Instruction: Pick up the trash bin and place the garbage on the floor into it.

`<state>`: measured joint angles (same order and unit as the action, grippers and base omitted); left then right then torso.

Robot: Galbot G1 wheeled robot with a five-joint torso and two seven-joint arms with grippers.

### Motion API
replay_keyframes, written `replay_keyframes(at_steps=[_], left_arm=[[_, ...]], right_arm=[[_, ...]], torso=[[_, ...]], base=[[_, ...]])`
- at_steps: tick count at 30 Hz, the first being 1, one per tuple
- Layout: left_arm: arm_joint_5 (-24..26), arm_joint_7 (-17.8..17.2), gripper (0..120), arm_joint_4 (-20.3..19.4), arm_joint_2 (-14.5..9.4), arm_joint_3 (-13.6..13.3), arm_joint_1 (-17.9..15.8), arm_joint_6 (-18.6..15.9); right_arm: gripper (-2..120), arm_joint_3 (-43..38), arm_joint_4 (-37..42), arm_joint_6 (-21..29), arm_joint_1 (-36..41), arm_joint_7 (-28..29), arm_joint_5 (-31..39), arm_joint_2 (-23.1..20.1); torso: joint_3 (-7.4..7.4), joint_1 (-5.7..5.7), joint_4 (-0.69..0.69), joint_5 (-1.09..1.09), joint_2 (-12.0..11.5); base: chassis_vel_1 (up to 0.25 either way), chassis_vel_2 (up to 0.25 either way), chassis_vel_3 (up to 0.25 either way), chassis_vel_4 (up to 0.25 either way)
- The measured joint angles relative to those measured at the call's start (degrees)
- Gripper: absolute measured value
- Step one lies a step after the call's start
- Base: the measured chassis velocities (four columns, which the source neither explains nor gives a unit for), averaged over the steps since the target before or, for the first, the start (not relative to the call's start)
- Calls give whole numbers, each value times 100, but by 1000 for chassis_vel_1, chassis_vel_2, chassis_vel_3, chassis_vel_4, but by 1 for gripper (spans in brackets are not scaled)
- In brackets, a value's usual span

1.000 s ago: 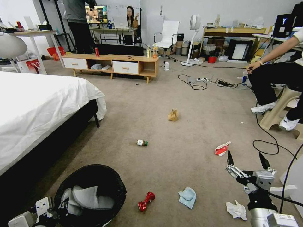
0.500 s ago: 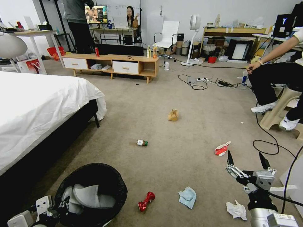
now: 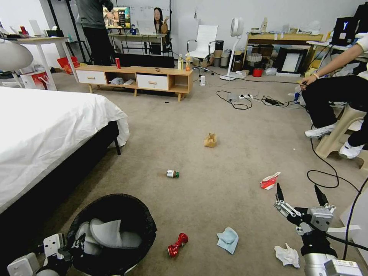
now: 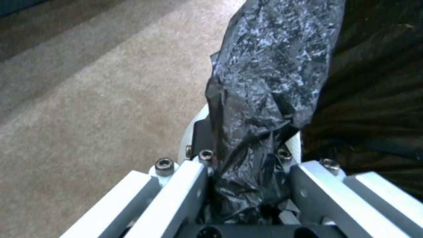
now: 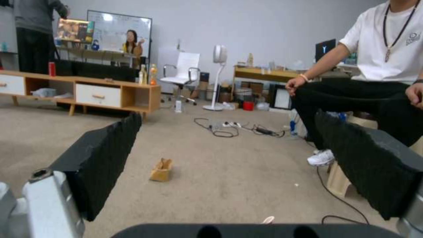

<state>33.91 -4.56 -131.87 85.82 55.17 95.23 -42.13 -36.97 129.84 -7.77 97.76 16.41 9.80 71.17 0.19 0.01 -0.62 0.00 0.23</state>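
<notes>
The floor [image 3: 214,153] carries scattered garbage. Near left, the trash bin [image 3: 115,234] faces mouth-up; the left gripper [image 4: 247,185] has its jaws clamped on the black-bagged rim. Near right, the right gripper [image 3: 299,197] hangs with jaws wide, empty. The red can [image 3: 177,244] lies diagonally; no writing is legible.
</notes>
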Motion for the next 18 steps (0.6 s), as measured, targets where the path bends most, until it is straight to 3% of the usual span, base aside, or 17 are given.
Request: replay_keyframes(at_steps=[6, 18], left_arm=[[-56, 30, 7, -133, 30, -137, -10, 0], [-82, 136, 7, -268, 43, -160, -5, 0]], right_arm=[[100, 0, 0, 0, 0, 0, 0, 0], [100, 0, 0, 0, 0, 0, 0, 0]], torso=[[0, 0, 0, 0, 0], [0, 0, 0, 0, -1]], base=[[0, 0, 0, 0], [0, 0, 0, 0]])
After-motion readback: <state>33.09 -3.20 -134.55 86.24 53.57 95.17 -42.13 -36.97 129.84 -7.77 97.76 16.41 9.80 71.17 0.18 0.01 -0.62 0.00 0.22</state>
